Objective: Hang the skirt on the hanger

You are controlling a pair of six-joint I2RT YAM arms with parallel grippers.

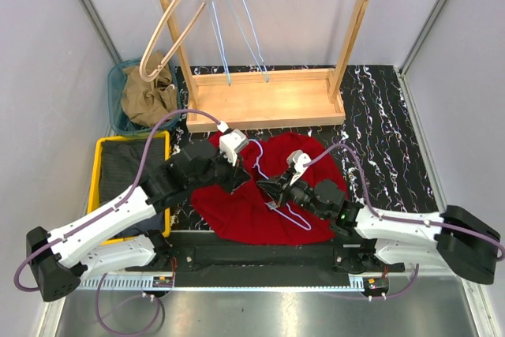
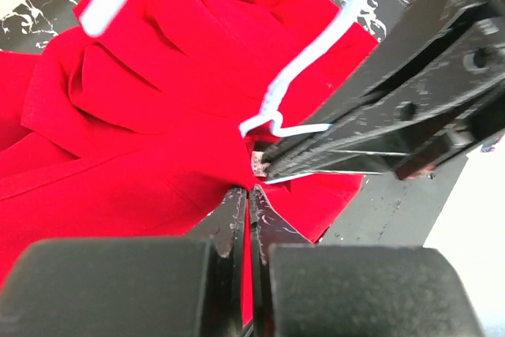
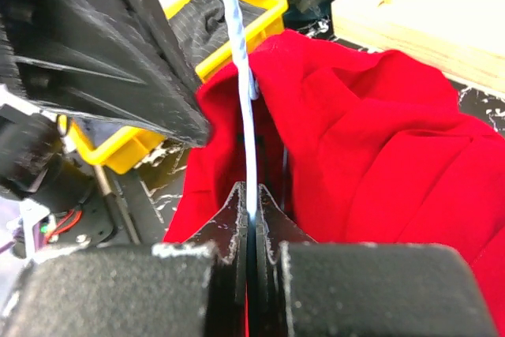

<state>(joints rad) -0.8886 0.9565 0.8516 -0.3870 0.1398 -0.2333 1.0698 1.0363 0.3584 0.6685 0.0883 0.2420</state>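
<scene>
Skirt, red and crumpled, lies in a heap on the black marbled desk, in front of the wooden rack and between the two arms. A pale wire hanger rests on top of the fabric, its hook toward the rack and its lower bar near the skirt's front edge.

The left end effector is at the skirt's left side. Its wrist view shows it clenched, with a thin fold of red cloth pinched between its fingers. The right end effector sits just beside it over the middle of the skirt, clamped tight on the hanger's wire, which runs straight up out of its tips in its own wrist view. The two tips are nearly touching.

A yellow bin holding dark cloth stands at the left of the desk, and a blue basket with tan fabric is behind it. A wooden hanger and wire hangers hang from the rack's rail.
</scene>
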